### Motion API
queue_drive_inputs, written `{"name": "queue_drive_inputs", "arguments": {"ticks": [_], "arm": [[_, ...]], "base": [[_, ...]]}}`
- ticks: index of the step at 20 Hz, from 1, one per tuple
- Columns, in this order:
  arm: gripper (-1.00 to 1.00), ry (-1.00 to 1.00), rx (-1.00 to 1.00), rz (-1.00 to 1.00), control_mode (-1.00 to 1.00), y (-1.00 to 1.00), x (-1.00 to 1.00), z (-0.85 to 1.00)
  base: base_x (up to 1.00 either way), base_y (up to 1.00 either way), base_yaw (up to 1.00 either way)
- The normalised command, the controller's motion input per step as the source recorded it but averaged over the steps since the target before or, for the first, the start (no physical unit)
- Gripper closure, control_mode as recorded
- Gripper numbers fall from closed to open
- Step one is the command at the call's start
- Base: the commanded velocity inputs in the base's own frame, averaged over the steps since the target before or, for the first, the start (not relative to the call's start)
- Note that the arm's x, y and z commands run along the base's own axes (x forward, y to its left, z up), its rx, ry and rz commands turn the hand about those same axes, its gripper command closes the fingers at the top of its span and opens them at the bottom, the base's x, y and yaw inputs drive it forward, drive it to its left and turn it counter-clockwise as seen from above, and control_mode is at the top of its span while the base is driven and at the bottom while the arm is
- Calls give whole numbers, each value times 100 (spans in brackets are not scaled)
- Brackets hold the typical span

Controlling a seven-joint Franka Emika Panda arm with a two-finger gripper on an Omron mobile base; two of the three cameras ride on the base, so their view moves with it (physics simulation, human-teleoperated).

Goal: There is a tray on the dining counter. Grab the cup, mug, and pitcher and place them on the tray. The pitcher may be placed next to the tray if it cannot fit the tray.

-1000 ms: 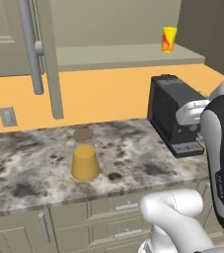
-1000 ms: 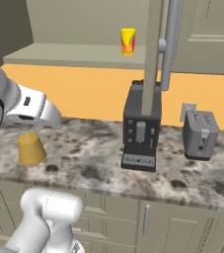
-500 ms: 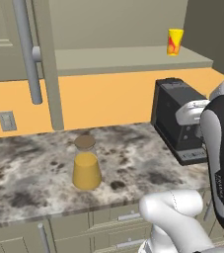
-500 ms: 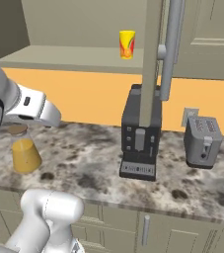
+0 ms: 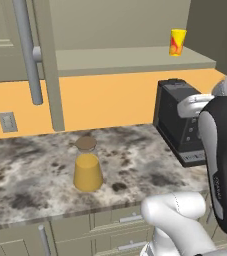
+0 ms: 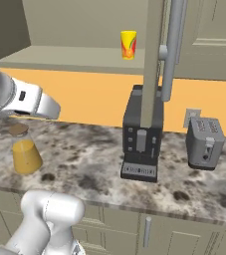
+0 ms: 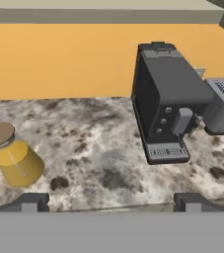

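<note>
The pitcher [image 5: 88, 172] [image 6: 26, 155], a clear cone of orange-yellow liquid under a brown lid, stands upright on a stone-topped counter [image 5: 30, 175] with beige drawers. In the hand view the pitcher [image 7: 16, 160] is at the lower left. My gripper [image 7: 112, 202] is open and holds nothing; its left fingertip [image 7: 32, 201] is just below and right of the pitcher, well short of it. The yellow cup [image 5: 177, 42] [image 6: 128, 45] stands on a high shelf [image 5: 125, 60] above the counter. The tray, the mug and the dining counter are out of view.
A black coffee machine [image 5: 180, 122] [image 6: 142, 132] [image 7: 165, 104] stands on the counter right of the pitcher. A grey toaster [image 6: 204, 142] [image 7: 222, 106] is further right. An open cabinet door with a long bar handle [image 5: 27, 50] [image 6: 171, 50] hangs above the counter.
The whole picture shifted a little as the base crept nearer to the counter. The pitcher and cup kept their places and the gripper stayed open.
</note>
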Motion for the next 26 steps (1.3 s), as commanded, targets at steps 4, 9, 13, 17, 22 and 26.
{"name": "queue_drive_inputs", "arguments": {"ticks": [4,9,13,17,22,26], "arm": [[-100,-24,-5,-11,-100,-6,-6,65],[-100,-14,-1,-9,-100,-16,16,62],[-100,-2,0,-4,-100,-33,55,29],[-100,0,0,-4,-100,-39,73,17],[-100,-3,0,-4,-100,-21,64,0],[-100,-7,0,-2,-100,-12,65,0]], "base": [[0,0,0],[0,0,0],[0,0,0],[0,0,0],[0,0,0],[0,0,0]]}}
